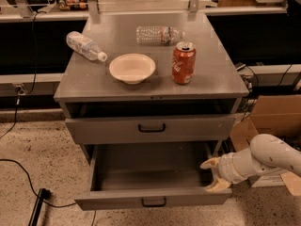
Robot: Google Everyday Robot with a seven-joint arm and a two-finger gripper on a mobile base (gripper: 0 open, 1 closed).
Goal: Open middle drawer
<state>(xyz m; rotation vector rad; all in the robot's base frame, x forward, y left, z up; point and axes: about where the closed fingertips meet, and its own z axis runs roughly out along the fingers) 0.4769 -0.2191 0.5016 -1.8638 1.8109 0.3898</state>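
Low on the cabinet, the middle drawer stands pulled well out toward the camera, its plain gray inside showing and its small black pull handle centered on the flat front at the bottom of the view. My pincer sits at the drawer's right side, near the front corner. It is released, with the two pale fingers spread apart and grasping nothing. I cannot tell whether a fingertip touches the drawer's side wall. My white arm reaches in from the right edge. Just above the drawer is another gray drawer front with a wider black handle, and a dark gap runs between it and the top. The flat gray metal cabinet top carries a shallow cream bowl near the middle. A red soda can stands upright just to the bowl's right. One clear plastic bottle lies on its side at the left, and a second bottle lies on its side at the back. The floor is speckled beige, with a black cable curling across it on the left. A cardboard box sits to the right of the cabinet, behind my arm. A long bench runs across the room beyond the cabinet, dark underneath.
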